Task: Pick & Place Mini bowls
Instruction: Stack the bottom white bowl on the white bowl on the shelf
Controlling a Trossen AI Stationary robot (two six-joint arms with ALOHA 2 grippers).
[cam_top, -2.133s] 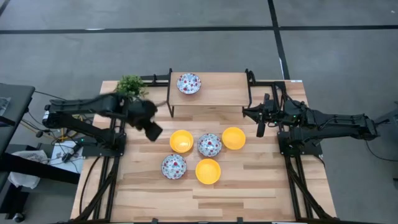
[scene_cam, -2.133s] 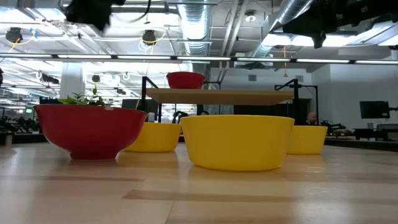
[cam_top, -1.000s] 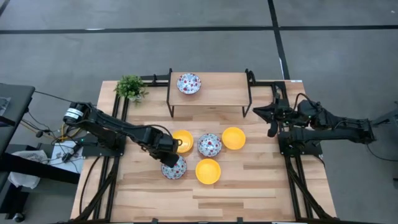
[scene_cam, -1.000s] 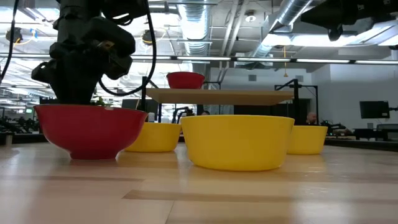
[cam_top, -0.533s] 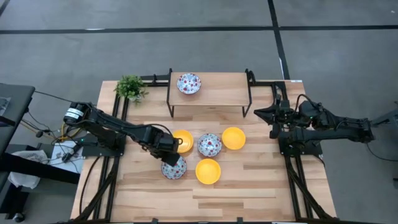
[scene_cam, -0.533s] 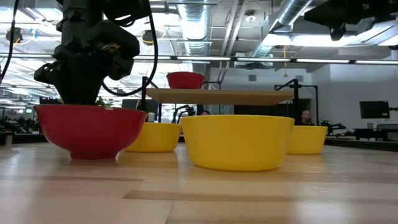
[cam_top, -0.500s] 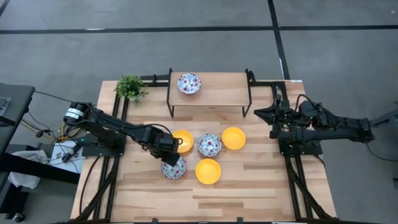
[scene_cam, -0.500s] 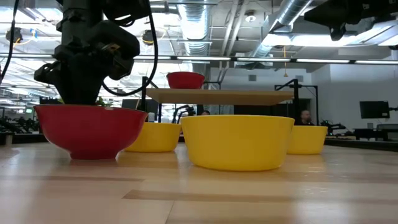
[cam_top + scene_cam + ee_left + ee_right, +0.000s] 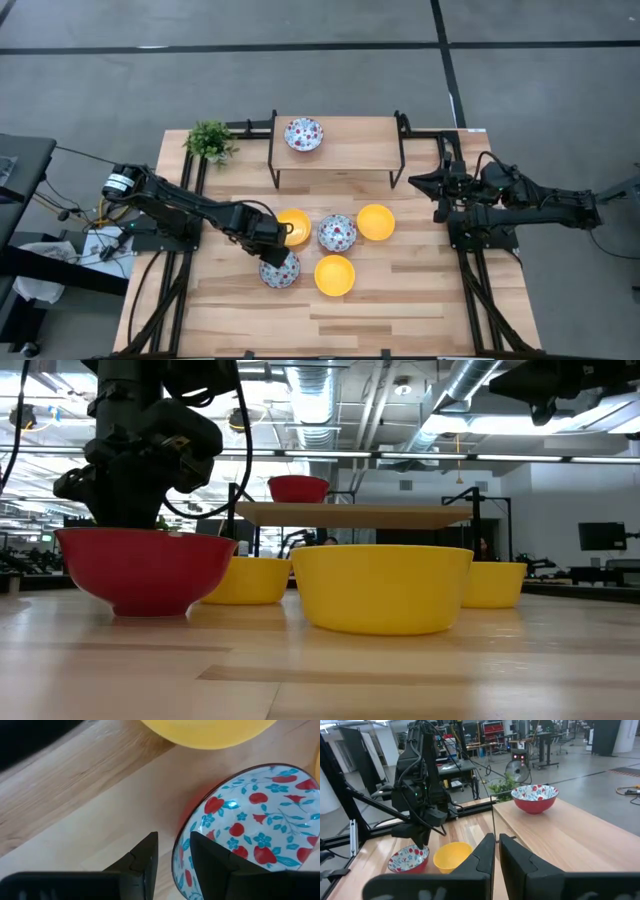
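Note:
Several mini bowls are in view. A floral bowl [image 9: 280, 269], red outside [image 9: 145, 570], stands on its foot at the near left. Another floral bowl [image 9: 337, 233] and three yellow bowls [image 9: 293, 227] [image 9: 375, 222] [image 9: 334, 275] stand around it. A third floral bowl [image 9: 303, 134] sits on the wooden shelf [image 9: 350, 150]. My left gripper [image 9: 174, 837] points down over the near-left bowl's left rim [image 9: 176, 857], open, one finger inside the bowl and one outside. My right gripper [image 9: 497, 842] waits shut, raised at the table's right edge [image 9: 432, 183]. My left gripper comes at the near-left floral bowl from above, its fingers on either side of the rim [image 9: 180, 845]. Bare table shows between the outer finger [image 9: 147, 857] and the rim. Whether the inner finger [image 9: 210, 860] touches the bowl's inside I cannot tell. The bowl stands on the table.
A small green potted plant [image 9: 210, 140] stands at the far left corner. The shelf's black legs [image 9: 274, 160] [image 9: 398, 160] stand behind the bowls. Bare wood lies along the near edge [image 9: 330, 325]. People show far off in the room behind.
About two seconds ago my left gripper hung high beside the shelf's left leg. It has since come down toward the near edge onto the near-left floral bowl's rim, and has kept still there over the last second. The bowls have not moved.

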